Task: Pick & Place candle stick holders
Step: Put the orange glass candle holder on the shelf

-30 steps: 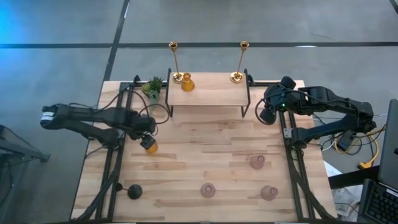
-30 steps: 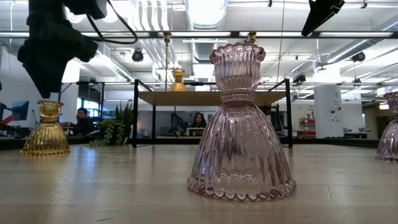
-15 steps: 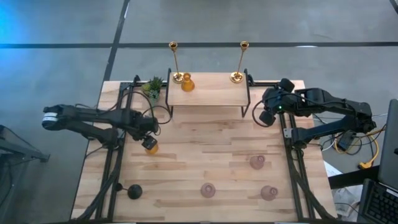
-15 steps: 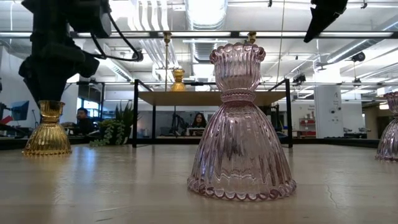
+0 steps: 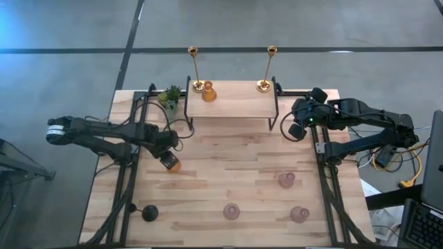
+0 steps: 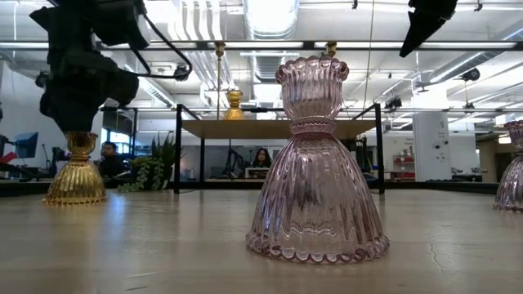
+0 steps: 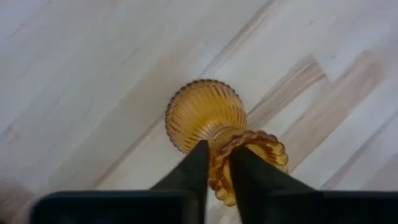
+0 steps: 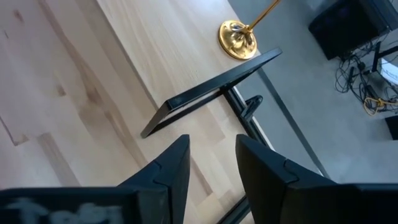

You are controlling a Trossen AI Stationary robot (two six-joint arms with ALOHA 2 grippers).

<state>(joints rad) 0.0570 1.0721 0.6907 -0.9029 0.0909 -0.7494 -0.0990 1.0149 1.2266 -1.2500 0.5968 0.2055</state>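
three pink holders (image 5: 286, 180), two amber; the wrist view shows the left gripper (image 7: 216, 163) pinching one amber holder (image 7: 214, 123)'s rim.

The right hand (image 8: 211, 165) is seen with its two dark fingers (image 8: 171, 168) parted above the pale wooden tabletop (image 8: 74, 93). Beyond them, a black metal frame (image 8: 211, 87) is shown, and a brass candle stick holder (image 8: 238, 36) is stood by its round base near that frame.
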